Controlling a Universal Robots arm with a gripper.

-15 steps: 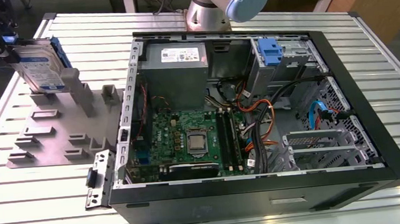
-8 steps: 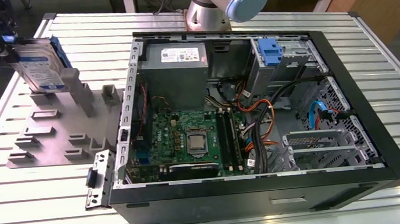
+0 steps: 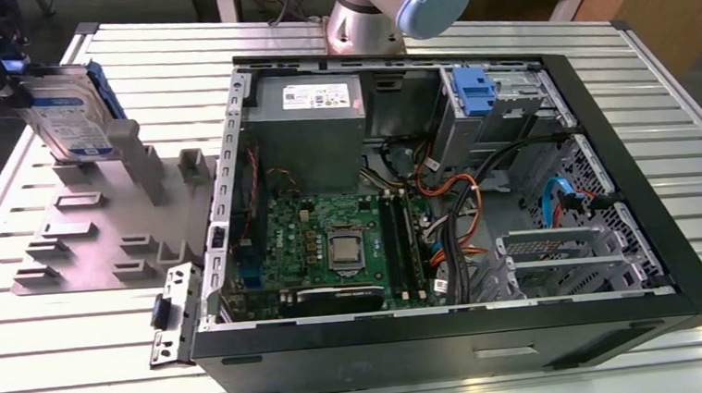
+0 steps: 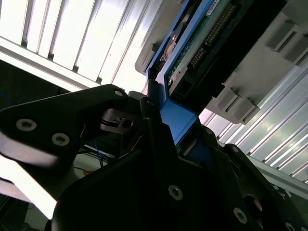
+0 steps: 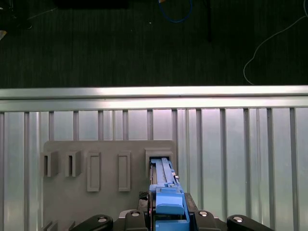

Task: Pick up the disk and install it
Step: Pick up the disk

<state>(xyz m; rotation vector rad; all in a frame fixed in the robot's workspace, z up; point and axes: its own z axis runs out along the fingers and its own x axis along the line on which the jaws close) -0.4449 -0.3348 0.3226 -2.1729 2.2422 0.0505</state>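
The disk (image 3: pixel 67 114) stands upright on edge at the exterior view's far left, its blue-and-white label facing the camera and a blue bracket along its side. My gripper (image 3: pixel 2 77) is shut on its upper end. The disk's lower end sits at a tall slot of the grey holder plate (image 3: pixel 94 233). In the first wrist view the disk (image 5: pixel 163 180) is edge-on, with the gripper (image 5: pixel 168 211) clamped on its blue bracket. The second wrist view has the disk's green circuit board (image 4: pixel 202 43) and one dark finger (image 4: pixel 154 125) pressed against the blue bracket.
An open black computer case (image 3: pixel 595 142) lies on the slatted metal table (image 3: pixel 78 364) at the exterior view's right. It contains a grey power-supply box (image 3: pixel 308 107), a motherboard (image 3: pixel 329 244), loose cables and a drive bay with a blue clip (image 3: pixel 473 91). The arm's base (image 3: pixel 375 9) rises behind it.
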